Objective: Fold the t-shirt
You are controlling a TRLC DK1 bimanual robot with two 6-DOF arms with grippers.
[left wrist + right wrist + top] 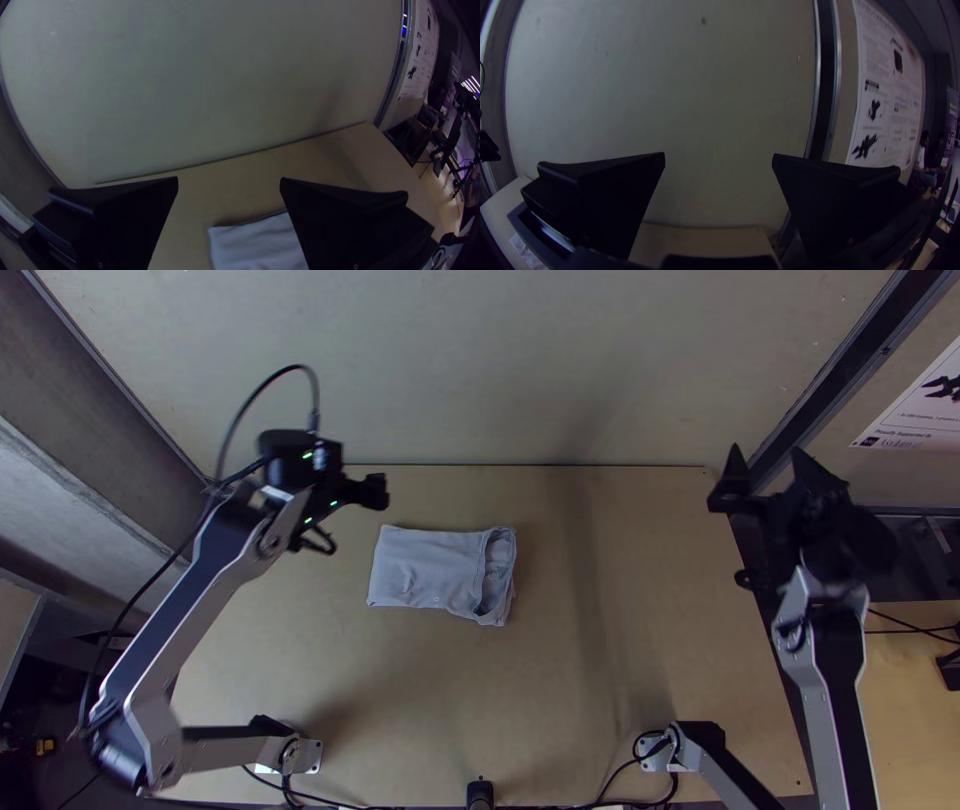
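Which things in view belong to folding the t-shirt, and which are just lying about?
For the fold:
folded t-shirt
left claw, open
right claw, open
wooden table under the shirt

Not part of it:
poster
black cables right of the table

a robotics lab, poster (887, 95) with machine pictures, looping cable (295, 367), jointed arms (190, 610), wooden table (450, 700)

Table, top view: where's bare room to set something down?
Widest bare patch on the table: between the folded t-shirt and the table's right edge. Another: between shirt and near edge. Crowded: both near corners, with arm bases and cables; also beyond the shirt's far-left corner, under the left gripper.
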